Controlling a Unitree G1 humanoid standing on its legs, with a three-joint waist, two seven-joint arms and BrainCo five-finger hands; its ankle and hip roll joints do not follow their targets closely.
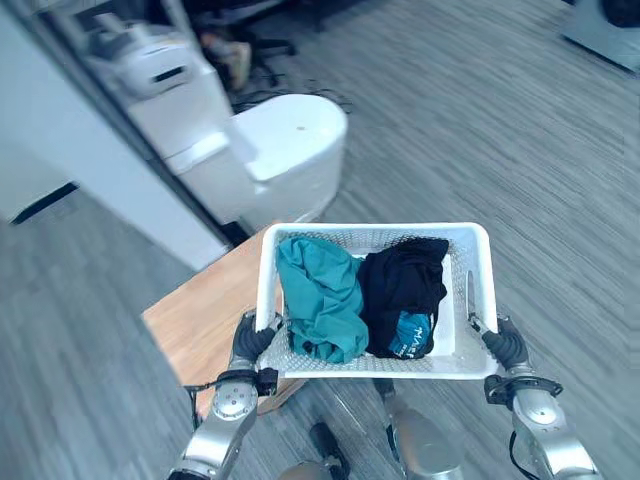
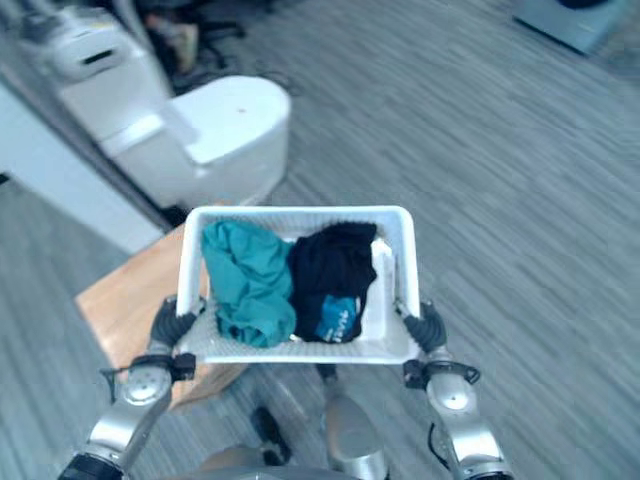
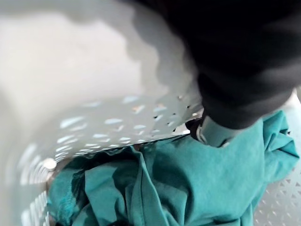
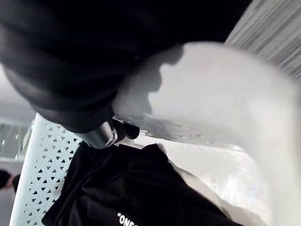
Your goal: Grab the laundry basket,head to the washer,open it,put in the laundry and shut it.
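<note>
Both robot hands, left (image 1: 256, 340) and right (image 1: 500, 343), curl round the rims of the laundry basket (image 1: 470, 300), now lifted off the desk (image 1: 205, 310); reaching the washer, loading and shutting remain.

I can see my left hand (image 1: 256, 340) fingers and right hand (image 1: 503, 345) fingers past the laundry basket (image 1: 376, 234) rim.

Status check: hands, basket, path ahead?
Left hand and right hand shut on the basket, one at each side. Teal cloth and black cloth inside. Wooden table below left.
</note>
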